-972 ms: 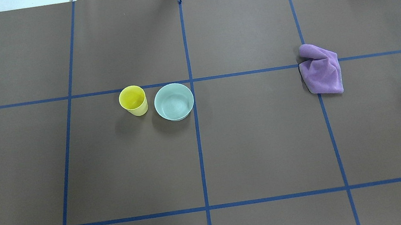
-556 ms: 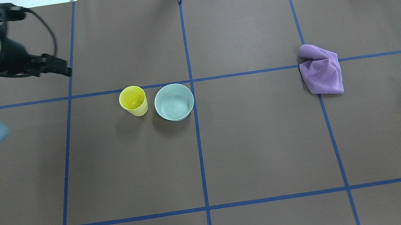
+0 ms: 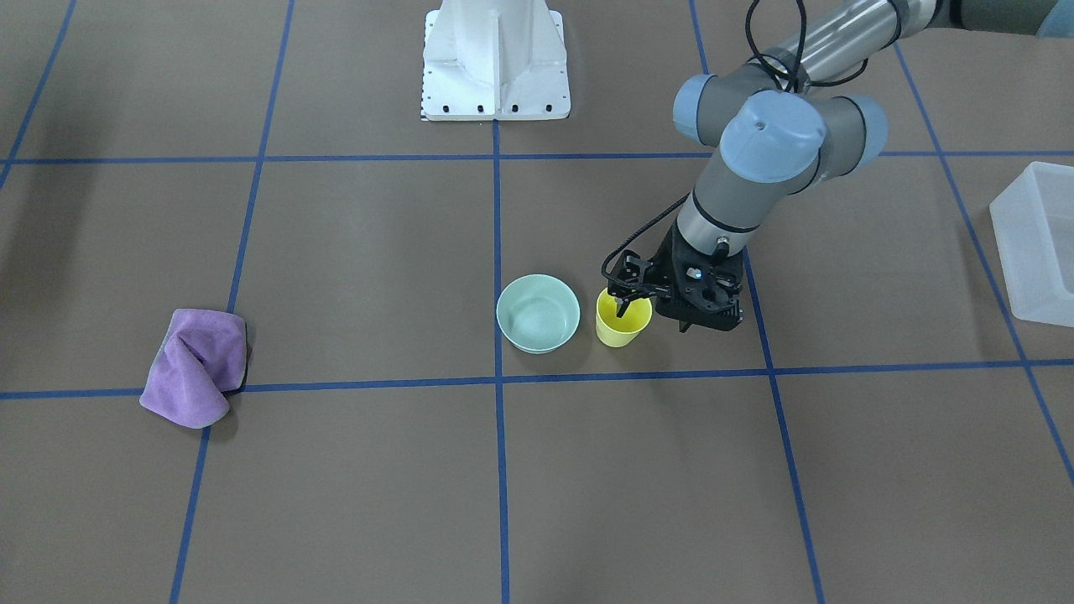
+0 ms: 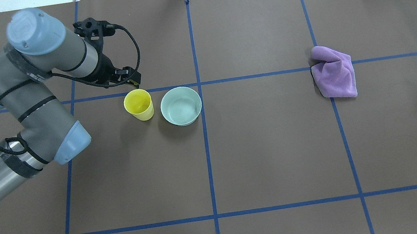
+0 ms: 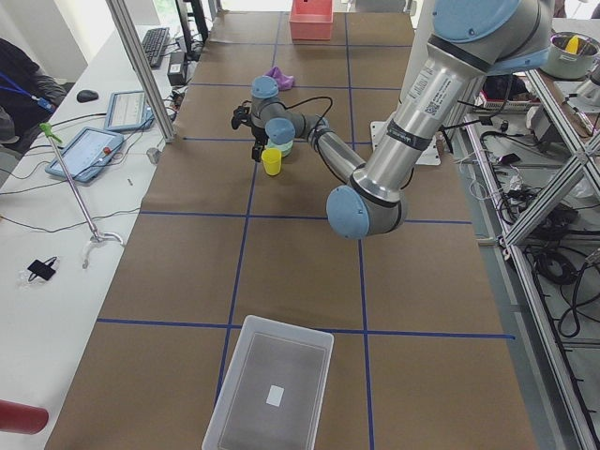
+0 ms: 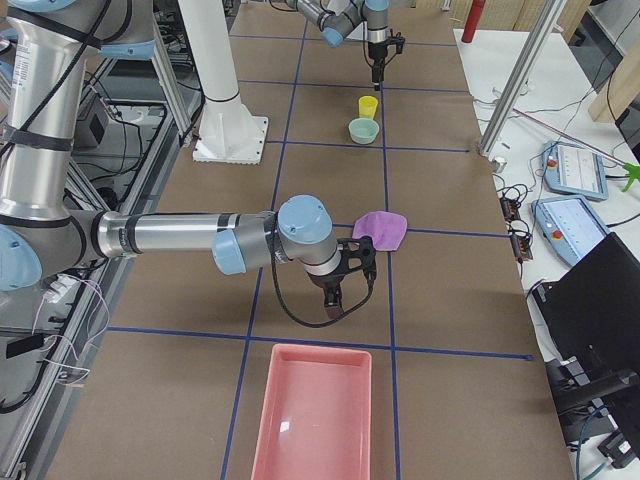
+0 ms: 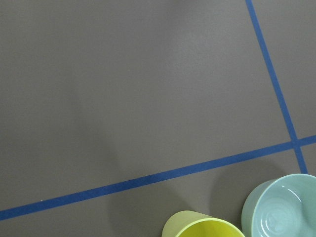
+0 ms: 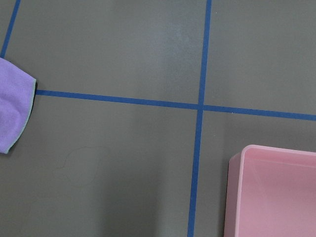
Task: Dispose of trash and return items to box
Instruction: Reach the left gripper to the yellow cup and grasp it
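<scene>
While the left arm reaches out over the table (image 4: 262, 154), the yellow cup (image 4: 138, 104) stands upright near the centre, its inside bare. The mint-green bowl (image 4: 181, 105) stands upright just beside it on the robot's right, a narrow gap between them, and is likewise bare inside.

I note the left tool (image 4: 133, 77) just beyond the cup's far side, apart from it in the overhead view. Its fingers are wide apart, with nothing between them.

The frosted white box (image 5: 267, 389) sits at the table's left end, well apart from cup and bowl. It shows only a small white rectangle on its floor. The left arm's own links lie over the stretch of table between cup and box.

A crumpled purple cloth (image 4: 333, 71) lies well off toward the robot's right. A pink bin (image 6: 312, 415) stands at the right end, its inside bare. The right tool (image 6: 335, 300) hangs between cloth and pink bin; I cannot tell how far it is open.
</scene>
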Motion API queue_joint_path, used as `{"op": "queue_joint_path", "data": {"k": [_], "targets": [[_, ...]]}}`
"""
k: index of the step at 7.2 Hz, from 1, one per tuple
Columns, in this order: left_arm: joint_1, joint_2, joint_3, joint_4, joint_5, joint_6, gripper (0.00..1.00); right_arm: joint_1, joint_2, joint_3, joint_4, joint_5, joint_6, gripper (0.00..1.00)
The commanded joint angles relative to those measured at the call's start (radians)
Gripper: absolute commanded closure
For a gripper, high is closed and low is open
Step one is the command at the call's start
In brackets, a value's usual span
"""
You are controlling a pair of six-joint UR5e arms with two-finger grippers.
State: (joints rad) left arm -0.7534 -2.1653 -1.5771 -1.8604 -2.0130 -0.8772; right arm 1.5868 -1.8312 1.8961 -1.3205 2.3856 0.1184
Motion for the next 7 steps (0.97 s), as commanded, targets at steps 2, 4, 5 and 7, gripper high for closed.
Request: {"op": "queue_joint_path", "data": {"k": [2,4,5,7], "targets": [[0.034,0.025,0.006,-0.002,0.03,0.003,0.55,-0.001,0.003,-0.003,0.001,0.0,0.001,0.0],[0.035,0.03,0.006,-0.002,0.042,0.004,0.86,0.001,0.001,-0.003,0.001,0.0,0.001,0.0],[0.035,0.033,-0.001,-0.002,0.043,0.004,1.0,0.001,0.001,-0.003,0.001,0.0,0.0,0.0],[0.02,0.033,-0.087,0.013,0.031,0.007,1.0,0.001,-0.002,-0.002,0.001,0.003,0.001,0.0]]}}
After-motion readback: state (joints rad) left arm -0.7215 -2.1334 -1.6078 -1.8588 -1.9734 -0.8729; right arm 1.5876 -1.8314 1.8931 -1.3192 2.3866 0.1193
